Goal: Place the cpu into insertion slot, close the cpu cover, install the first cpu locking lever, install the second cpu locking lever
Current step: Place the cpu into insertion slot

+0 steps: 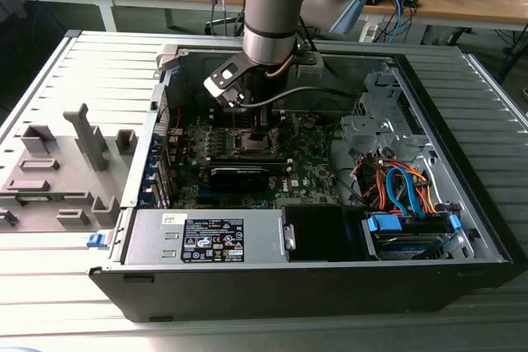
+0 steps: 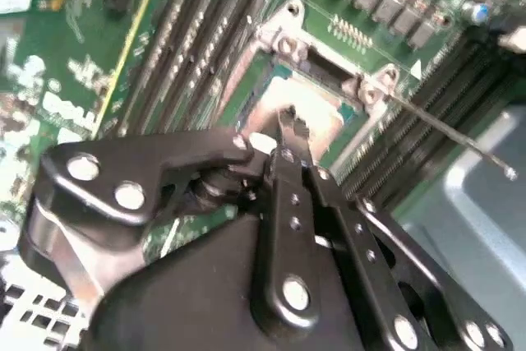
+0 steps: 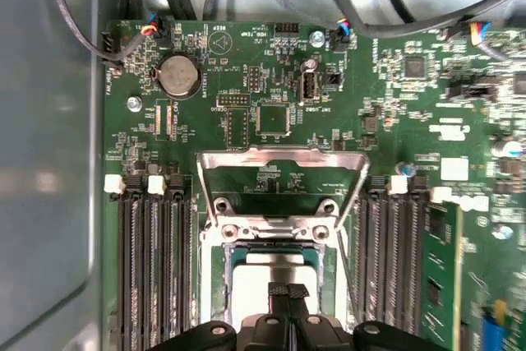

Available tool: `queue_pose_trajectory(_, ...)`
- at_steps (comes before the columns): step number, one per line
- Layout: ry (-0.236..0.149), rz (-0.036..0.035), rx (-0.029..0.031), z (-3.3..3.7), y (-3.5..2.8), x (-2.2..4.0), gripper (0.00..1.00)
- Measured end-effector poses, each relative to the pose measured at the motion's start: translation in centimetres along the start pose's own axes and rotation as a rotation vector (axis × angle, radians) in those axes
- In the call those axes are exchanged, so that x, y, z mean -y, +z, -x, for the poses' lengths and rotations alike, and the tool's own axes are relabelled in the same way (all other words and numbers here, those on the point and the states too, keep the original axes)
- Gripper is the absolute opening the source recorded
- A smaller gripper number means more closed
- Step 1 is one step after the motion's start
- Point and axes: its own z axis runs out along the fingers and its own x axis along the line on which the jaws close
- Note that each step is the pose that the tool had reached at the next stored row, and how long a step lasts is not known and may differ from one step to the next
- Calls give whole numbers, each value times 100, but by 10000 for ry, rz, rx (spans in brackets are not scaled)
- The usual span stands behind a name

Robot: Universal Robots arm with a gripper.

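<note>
The cpu (image 3: 265, 279) lies flat with its dull silver top up inside the insertion slot (image 3: 215, 273) on the green motherboard; it also shows in the second wrist view (image 2: 316, 108). The cpu cover (image 3: 283, 156), a thin metal frame with a big window, is swung open and stands back from the slot on its hinge. My gripper (image 3: 285, 292) is shut, its tips together right over the middle of the cpu (image 1: 258, 139); I cannot tell if they touch it. A thin locking lever rod (image 2: 448, 131) sticks out loose from one slot corner.
Long black memory slots (image 3: 152, 269) flank the socket on both sides. A black card (image 1: 247, 175) lies just in front of the socket, a power supply (image 1: 206, 237) at the case front, and a drive with blue and orange cables (image 1: 408, 191) at the exterior view's right. A grey fixture (image 1: 66, 162) stands outside the case at that view's left.
</note>
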Motion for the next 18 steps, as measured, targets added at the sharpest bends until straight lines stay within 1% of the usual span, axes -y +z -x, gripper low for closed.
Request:
queue_pose_trajectory(3,0,-2,2,7,-205,8,11)
queue_pose_trajectory(7,-6,-1,2,11,-358,13,11)
queue_pose_trajectory(11,-7,-1,1,13,-435,16,11)
queue_pose_trajectory(15,-8,-2,-4,15,-483,17,11)
queue_pose_trajectory(18,-8,1,-10,15,-493,17,11)
